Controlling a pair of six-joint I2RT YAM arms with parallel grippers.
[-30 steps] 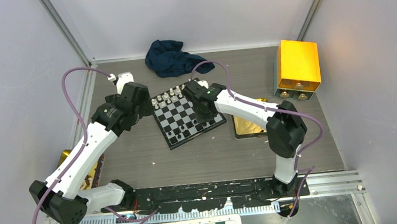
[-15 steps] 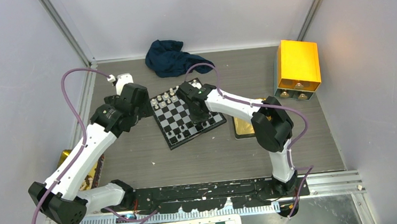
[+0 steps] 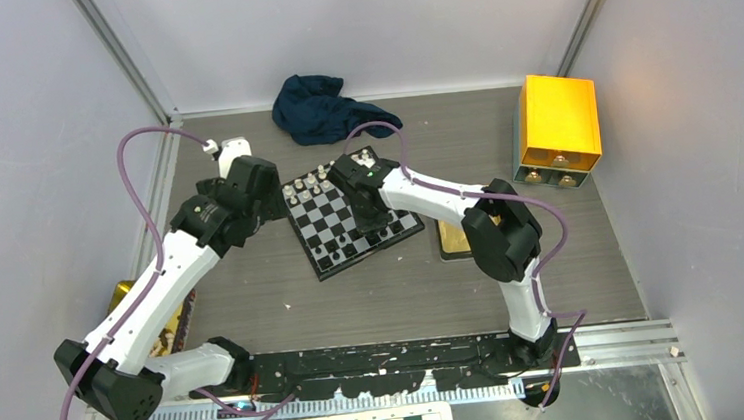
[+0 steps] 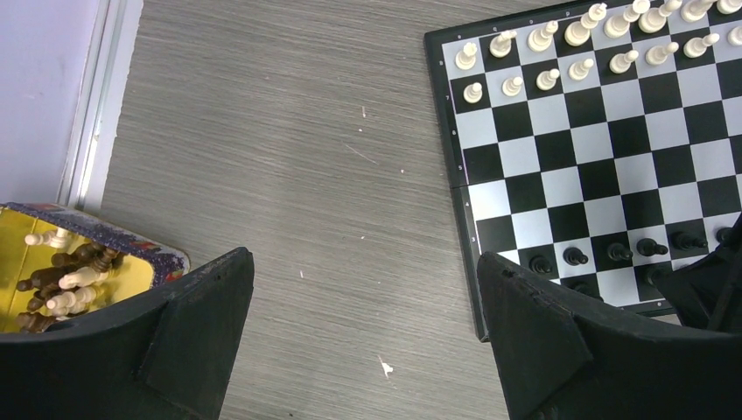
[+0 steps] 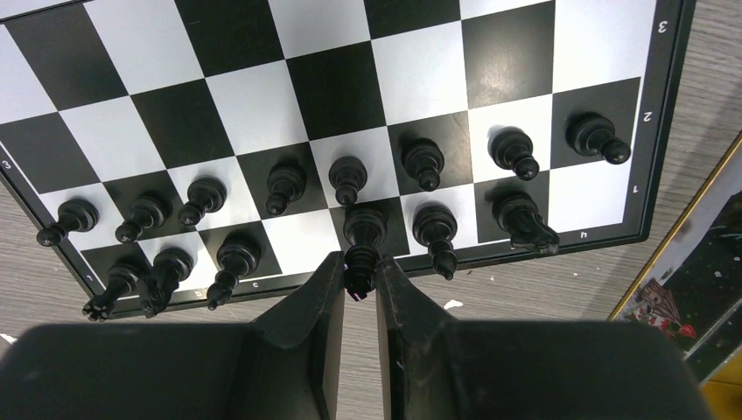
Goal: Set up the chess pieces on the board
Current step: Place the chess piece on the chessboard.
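Since before, my right arm (image 3: 427,194) is folding further left. My left gripper (image 4: 367,324) is hanging wide apart beside the small black-and-silver checkered board (image 4: 560,149); my nearer right gripper (image 5: 359,267) is clamping a tiny upright black piece (image 5: 365,226) on its back row.

left gripper (image 4: 363,262) jaws spread wide above grey wood-grain table (image 4: 280,157); board (image 4: 595,175) at right, tilted; white pieces (image 4: 547,79) in two rows at its top edge; black pieces (image 4: 621,252) lined near bottom edge; yellow-lined tray (image 4: 114,238) far left holding brown and cream pieces (image 4: 66,280)
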